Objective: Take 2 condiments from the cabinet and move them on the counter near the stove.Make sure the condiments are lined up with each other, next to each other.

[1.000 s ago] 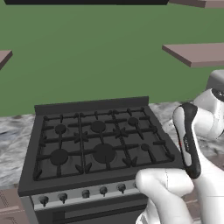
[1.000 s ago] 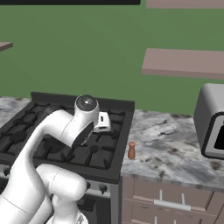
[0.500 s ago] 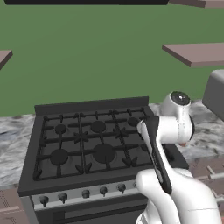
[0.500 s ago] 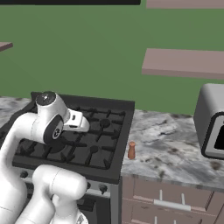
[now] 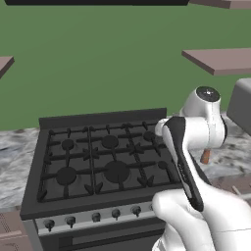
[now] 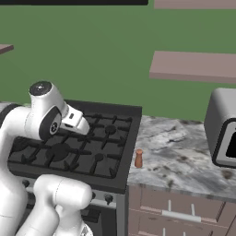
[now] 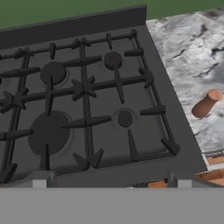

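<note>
One condiment bottle [image 6: 138, 158] stands upright on the marble desk [image 6: 184, 156], just beside the right edge of the stove [image 6: 87, 147]. It is reddish-orange with a paler top. From the left base view the same bottle [image 5: 206, 156] shows partly behind the robot's white arm, at about three o'clock from the stove [image 5: 105, 162]. In the hand view the bottle [image 7: 206, 103] lies at three o'clock, on the veined desk [image 7: 188, 39], apart from the stove's black edge [image 7: 87, 109].

The stove is one wide black range. Six burners sit under black grates, and a row of dark knobs runs along its front.

The tool [image 7: 111, 180] hangs over the stove's front right part, with its two tips spread wide apart and holding nothing. The white arm bends over the stove between the cameras and the burners.

One grey boxy appliance [image 6: 222, 126] stands on the desk at the far right. Two brown wall shelves show above it, one [image 6: 193, 66] lower and one [image 6: 193, 3] at the top edge. Taupe drawers [image 6: 179, 212] sit below the desk. The wall [image 6: 92, 46] behind is green.
</note>
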